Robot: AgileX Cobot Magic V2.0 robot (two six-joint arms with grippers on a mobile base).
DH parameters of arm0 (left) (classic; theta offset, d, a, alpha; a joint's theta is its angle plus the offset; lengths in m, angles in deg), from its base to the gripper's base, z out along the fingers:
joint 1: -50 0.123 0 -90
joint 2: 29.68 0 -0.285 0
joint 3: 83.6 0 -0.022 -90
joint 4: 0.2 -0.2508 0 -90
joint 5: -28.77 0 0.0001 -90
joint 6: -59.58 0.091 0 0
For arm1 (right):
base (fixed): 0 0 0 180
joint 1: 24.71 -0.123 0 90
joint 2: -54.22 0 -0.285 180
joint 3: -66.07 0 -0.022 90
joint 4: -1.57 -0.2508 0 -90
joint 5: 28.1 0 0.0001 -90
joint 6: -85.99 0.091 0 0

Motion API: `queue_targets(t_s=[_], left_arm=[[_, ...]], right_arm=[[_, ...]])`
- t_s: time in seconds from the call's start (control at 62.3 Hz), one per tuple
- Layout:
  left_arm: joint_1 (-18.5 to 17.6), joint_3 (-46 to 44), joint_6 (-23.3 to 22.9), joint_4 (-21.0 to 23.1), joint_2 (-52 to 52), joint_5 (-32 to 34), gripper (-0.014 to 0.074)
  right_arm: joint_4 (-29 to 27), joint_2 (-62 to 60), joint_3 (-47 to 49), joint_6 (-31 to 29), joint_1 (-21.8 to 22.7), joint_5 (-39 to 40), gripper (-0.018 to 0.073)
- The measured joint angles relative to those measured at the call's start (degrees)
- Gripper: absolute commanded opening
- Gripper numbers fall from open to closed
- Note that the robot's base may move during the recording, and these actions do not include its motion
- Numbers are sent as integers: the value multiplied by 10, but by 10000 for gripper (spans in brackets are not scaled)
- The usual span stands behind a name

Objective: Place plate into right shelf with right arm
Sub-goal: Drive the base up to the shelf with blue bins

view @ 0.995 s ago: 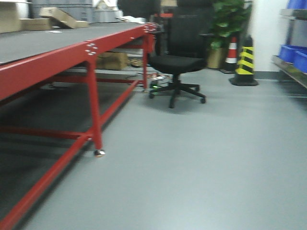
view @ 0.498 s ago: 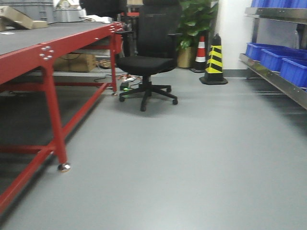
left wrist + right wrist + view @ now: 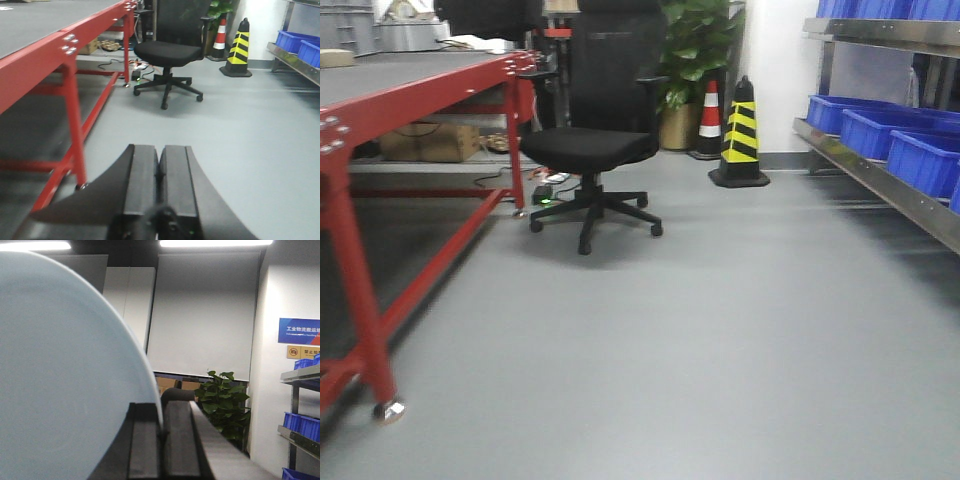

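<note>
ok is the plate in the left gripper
No, the left gripper is shut on nothing, while the plate is pinched at its rim by the right gripper.

My left hand is matte black all over. It has two flat, slab-like fingers with squared tips and long, smooth faces. On the outer side of each finger a thin black flank curves away like a wing. At the root of the fingers sits a rounded dark lump with small round recesses, too blurred to make out. My right hand has the same black slab fingers, their faces dull grey in the light.
</note>
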Motion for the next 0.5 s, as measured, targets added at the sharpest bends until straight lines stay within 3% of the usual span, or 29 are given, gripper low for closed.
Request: queue_targets(t_s=[0.498], left_arm=[[0, 0, 0, 0, 0, 0, -47]], right_arm=[[0, 0, -1, 0, 0, -1, 57]])
